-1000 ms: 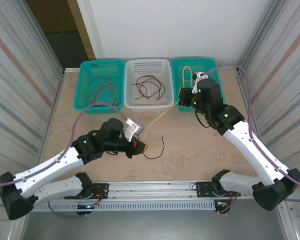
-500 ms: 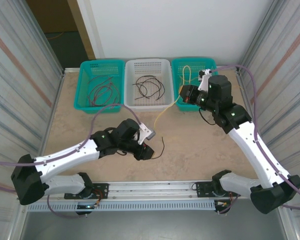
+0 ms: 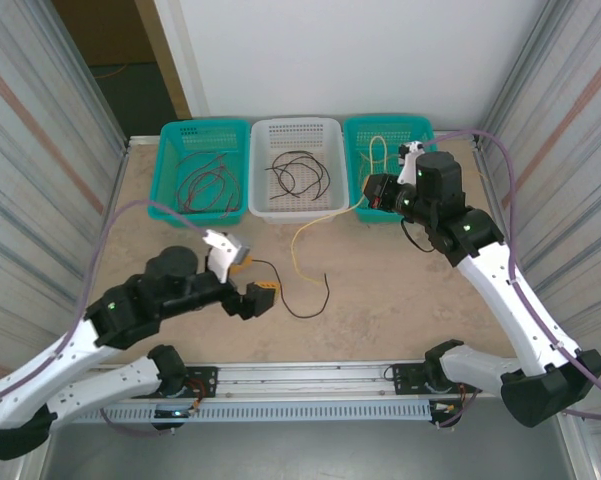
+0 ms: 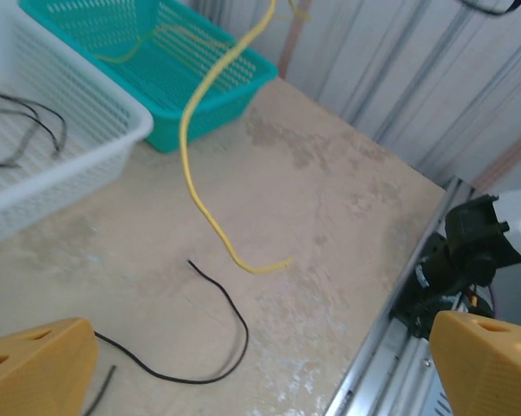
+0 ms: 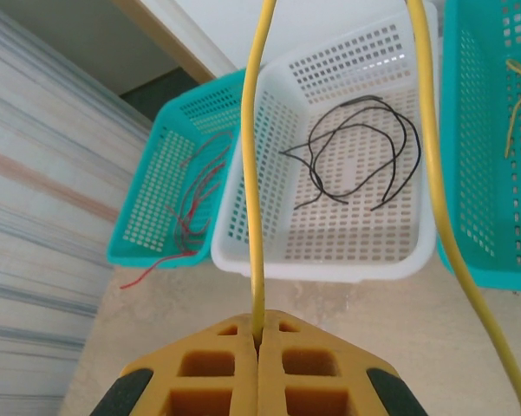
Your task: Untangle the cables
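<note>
My right gripper is shut on a yellow cable, held up in front of the right teal basket. That cable hangs down to the table, and its free end rests there. A thin black cable lies loose on the table in a curve, just right of my left gripper. The left gripper is open and high over the table, with nothing between its fingers.
Three baskets stand along the back edge. The left teal basket holds red and dark cables. The white basket holds black cables. Another yellow cable lies in the right teal one. A metal rail runs along the near edge.
My left gripper has opened, let go of the cables and drawn back to the left. The yellow cable's lower end now lies free. The right gripper has hardly moved.
</note>
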`<state>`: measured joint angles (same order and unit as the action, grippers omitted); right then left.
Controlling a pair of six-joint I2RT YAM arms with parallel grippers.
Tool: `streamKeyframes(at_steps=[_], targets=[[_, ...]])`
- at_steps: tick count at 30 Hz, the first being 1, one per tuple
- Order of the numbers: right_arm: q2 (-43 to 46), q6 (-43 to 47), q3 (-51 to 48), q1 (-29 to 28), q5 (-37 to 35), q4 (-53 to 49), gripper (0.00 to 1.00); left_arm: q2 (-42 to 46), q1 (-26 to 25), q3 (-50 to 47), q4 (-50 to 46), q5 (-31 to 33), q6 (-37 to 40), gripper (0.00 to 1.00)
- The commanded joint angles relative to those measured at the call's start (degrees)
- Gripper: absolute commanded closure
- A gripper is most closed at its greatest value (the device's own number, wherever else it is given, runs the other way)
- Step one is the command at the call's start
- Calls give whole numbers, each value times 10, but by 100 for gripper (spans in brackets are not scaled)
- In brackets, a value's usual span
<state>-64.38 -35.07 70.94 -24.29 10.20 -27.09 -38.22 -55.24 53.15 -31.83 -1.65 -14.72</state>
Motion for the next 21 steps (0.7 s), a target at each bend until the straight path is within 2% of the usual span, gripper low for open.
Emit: streamKeyframes(at_steps=[1,3,6,8,12,14,18,21], targets=[[-13,29,11,-4,35,-10,100,-12,0,31,-2,38,41,1],[-27,41,18,-22,52,-11,100,-49,0,47,17,24,57,1],[-46,70,35,-67,38,-29,100,-125,6,79,31,27,81,1],[-54,87,44,-97,27,-37,100,-180,38,103,33,8,72,3],[-56,108,51,-134,48,-37,99,-250,140,123,68,-159,21,12],[-51,107,43,-141,69,-22,97,-264,164,119,94,-228,1,14],[-53,102,34,-147,87,-7,96,-273,165,108,135,-322,-23,19],[-57,99,32,-150,88,0,96,-274,163,90,156,-362,-38,23]])
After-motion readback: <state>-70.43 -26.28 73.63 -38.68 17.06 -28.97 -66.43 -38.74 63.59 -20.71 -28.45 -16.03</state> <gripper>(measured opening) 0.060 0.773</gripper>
